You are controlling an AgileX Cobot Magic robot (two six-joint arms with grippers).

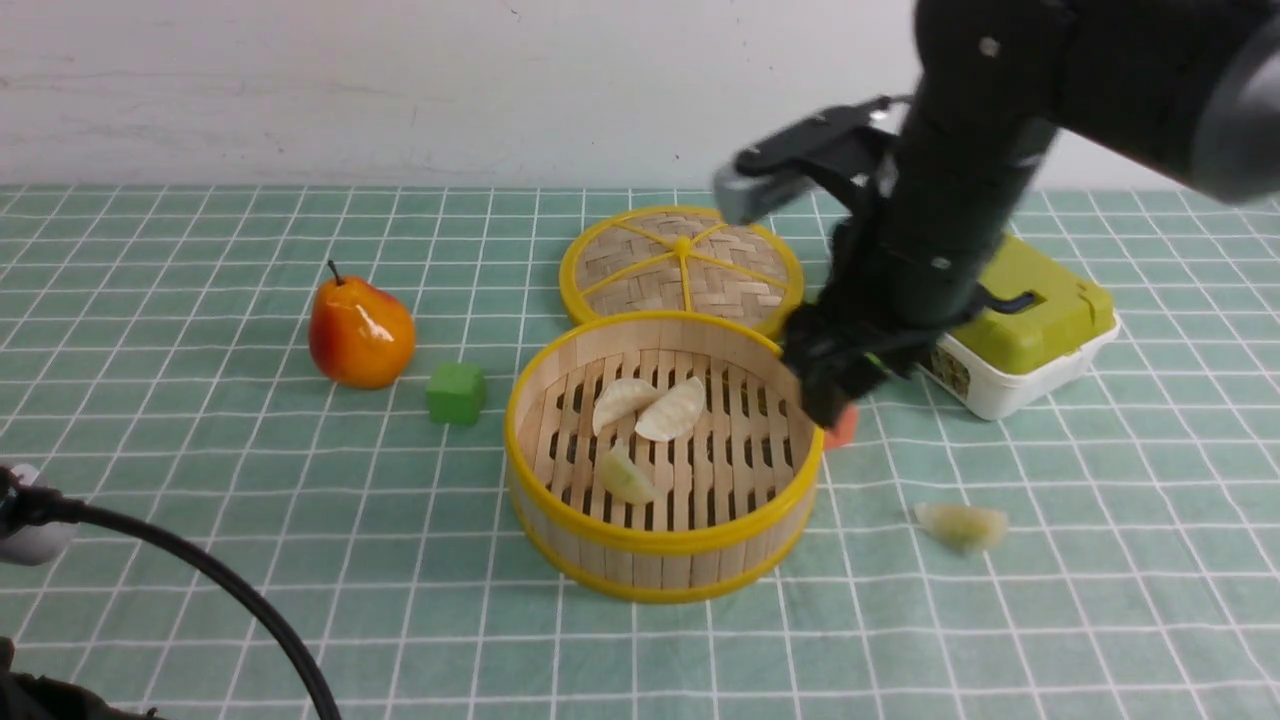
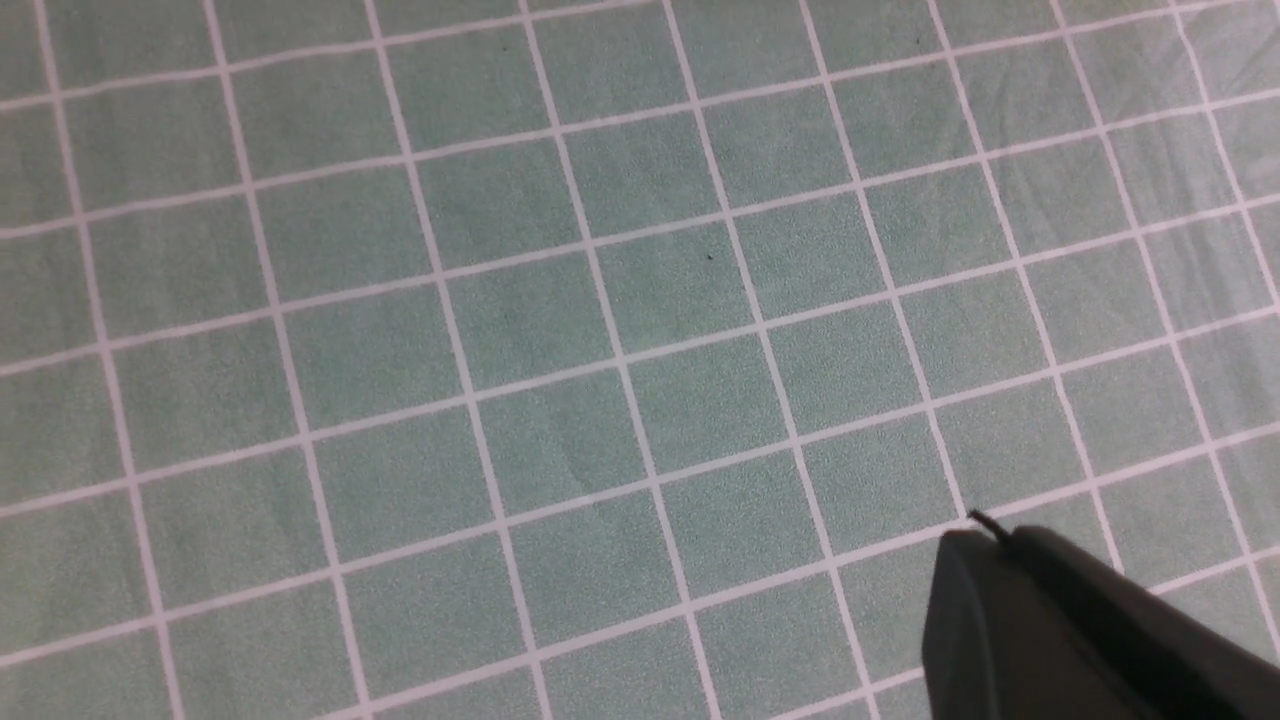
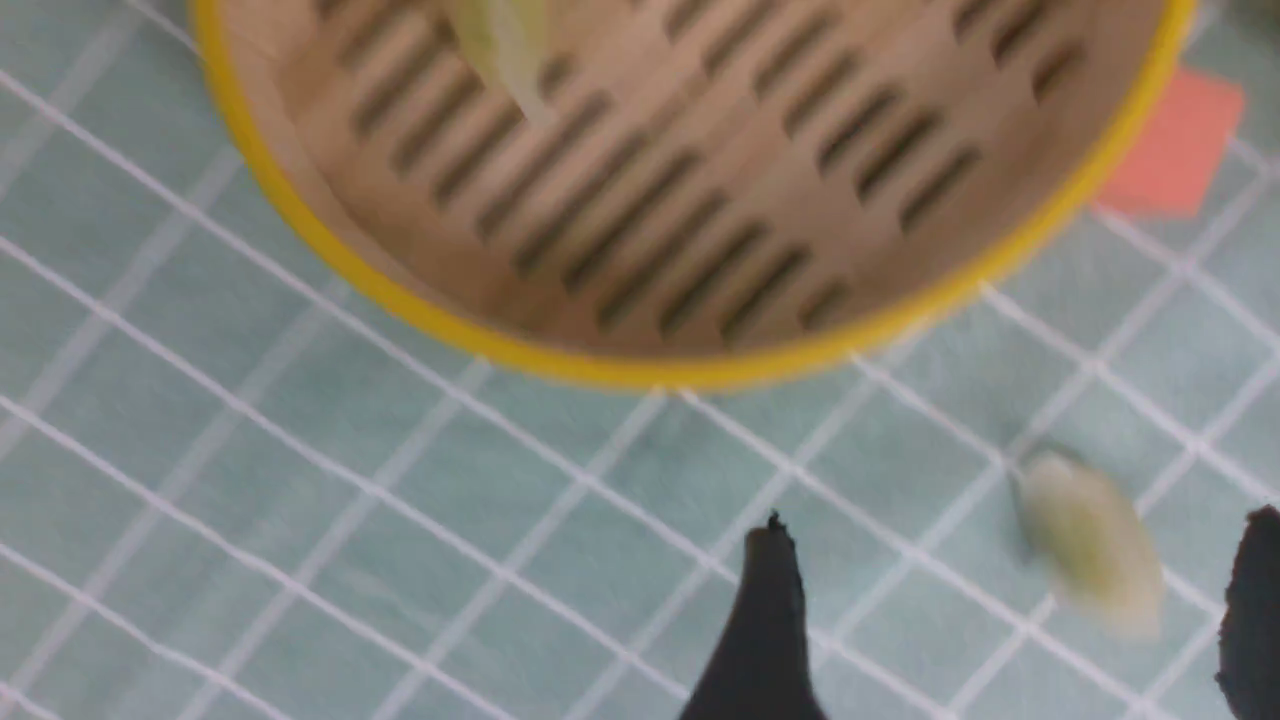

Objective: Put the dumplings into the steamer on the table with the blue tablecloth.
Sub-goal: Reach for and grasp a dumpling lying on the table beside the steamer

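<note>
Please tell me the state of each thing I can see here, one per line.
steamer: uncovered, three dumplings inside
lid: lying flat behind the steamer
fourth dumpling: on the cloth, outside the steamer
green-lidded box: closed
pear: upright
right tool: open, empty
left tool: shut, empty
</note>
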